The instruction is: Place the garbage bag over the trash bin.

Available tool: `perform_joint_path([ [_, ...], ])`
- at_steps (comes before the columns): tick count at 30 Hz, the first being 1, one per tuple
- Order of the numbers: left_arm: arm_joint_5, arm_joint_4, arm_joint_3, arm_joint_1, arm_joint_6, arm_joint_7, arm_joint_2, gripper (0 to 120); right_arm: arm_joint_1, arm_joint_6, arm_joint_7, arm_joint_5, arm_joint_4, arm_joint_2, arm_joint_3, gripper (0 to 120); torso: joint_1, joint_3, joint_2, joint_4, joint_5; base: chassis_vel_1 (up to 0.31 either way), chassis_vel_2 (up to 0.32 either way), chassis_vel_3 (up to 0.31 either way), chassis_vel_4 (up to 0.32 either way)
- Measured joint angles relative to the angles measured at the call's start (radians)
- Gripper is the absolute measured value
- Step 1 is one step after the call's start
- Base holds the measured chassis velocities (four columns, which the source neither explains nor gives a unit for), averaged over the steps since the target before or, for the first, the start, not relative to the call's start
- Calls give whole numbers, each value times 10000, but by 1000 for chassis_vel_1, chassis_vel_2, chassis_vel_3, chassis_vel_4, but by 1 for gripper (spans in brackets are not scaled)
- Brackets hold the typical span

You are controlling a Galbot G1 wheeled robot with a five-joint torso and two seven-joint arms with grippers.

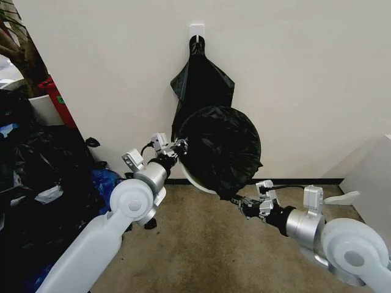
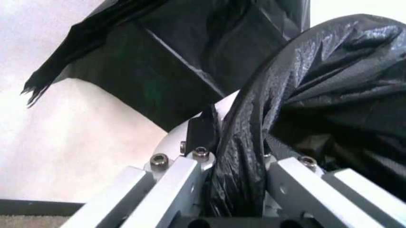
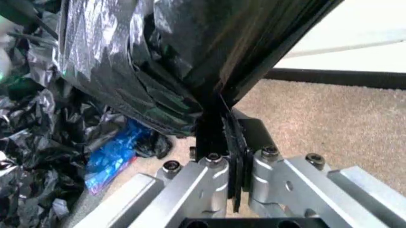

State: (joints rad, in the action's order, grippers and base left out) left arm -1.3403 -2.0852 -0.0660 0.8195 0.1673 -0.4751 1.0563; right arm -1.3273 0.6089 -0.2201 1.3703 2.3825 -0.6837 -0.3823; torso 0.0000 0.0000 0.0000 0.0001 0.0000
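Observation:
The garbage bag (image 1: 223,146) is stretched black and crinkly across the mouth of the trash bin (image 1: 194,182). The bin is tipped with its mouth towards me, and just a strip of white rim shows at its lower left. My left gripper (image 1: 181,145) is shut on the bag at the bin's left edge. In the left wrist view its fingers pinch a fold of the garbage bag (image 2: 330,71) beside the white trash bin wall (image 2: 174,137). My right gripper (image 1: 239,201) is shut on the bag's lower edge; the right wrist view shows the garbage bag (image 3: 146,61) clamped in that gripper (image 3: 222,137).
Flat black bags (image 1: 198,79) hang from a white hook (image 1: 197,29) on the wall just behind the bin. A heap of stuffed black sacks (image 1: 36,177) and a red container (image 1: 58,97) crowd the left. A white cabinet (image 1: 372,177) stands at the right. Brown carpet (image 1: 201,244) lies below.

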Motion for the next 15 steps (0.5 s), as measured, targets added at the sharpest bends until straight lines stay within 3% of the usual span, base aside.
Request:
perform_joint_path([
  [15, -93, 171, 114, -267, -37, -226, 329, 1, -223, 30, -261, -378, 120, -51, -107, 0, 0, 0, 0, -2, 1, 0, 0, 0, 0],
])
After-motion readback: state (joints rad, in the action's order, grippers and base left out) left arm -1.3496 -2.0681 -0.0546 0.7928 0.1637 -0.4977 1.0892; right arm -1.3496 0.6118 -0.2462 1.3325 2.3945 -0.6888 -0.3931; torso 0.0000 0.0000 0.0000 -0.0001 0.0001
